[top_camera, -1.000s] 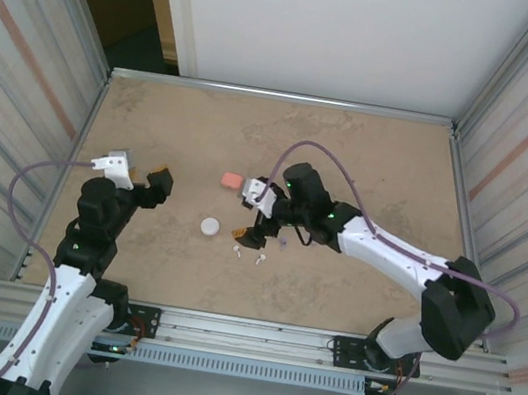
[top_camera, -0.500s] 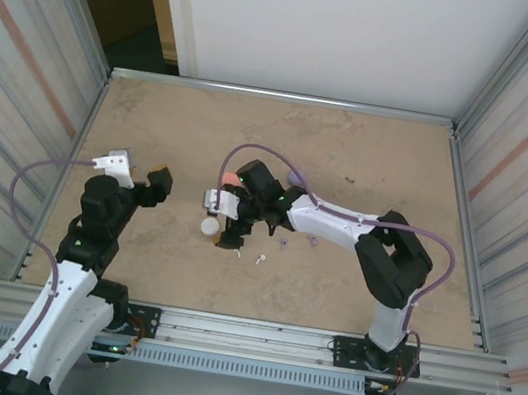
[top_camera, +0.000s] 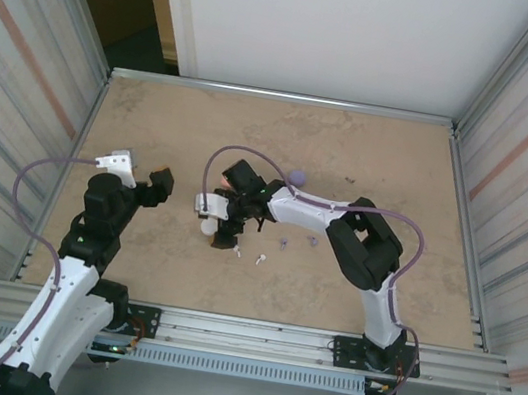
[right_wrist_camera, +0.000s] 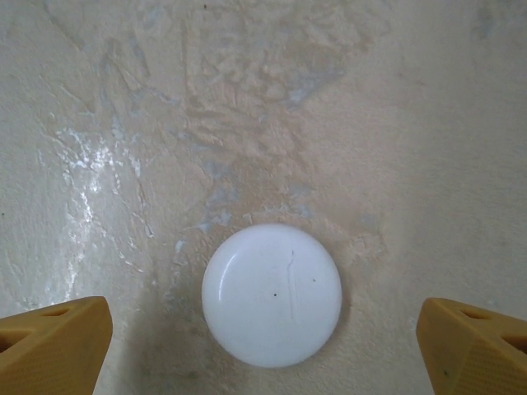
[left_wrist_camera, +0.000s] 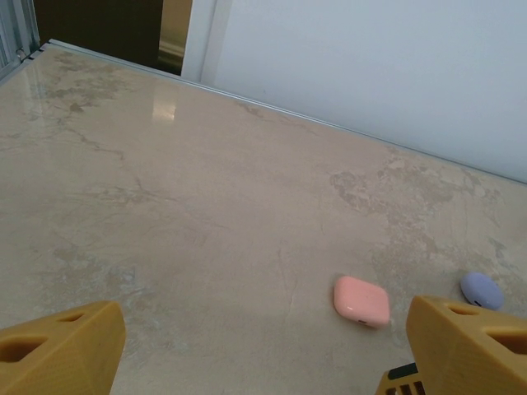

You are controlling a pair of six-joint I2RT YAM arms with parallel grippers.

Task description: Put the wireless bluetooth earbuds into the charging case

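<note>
while right jaws hang wide over white case [right_wrist_camera: 272, 295] (closed), earbud [top_camera: 259, 258] near

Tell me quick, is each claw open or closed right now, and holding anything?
Left claw: open, empty.
Right claw: open, white case between its fingers, not gripped.

We see bare table [right_wrist_camera: 412, 123] all around the white case [right_wrist_camera: 272, 295]. Farther back the pink case [left_wrist_camera: 361, 300] and purple case [left_wrist_camera: 482, 290] sit well apart.
</note>
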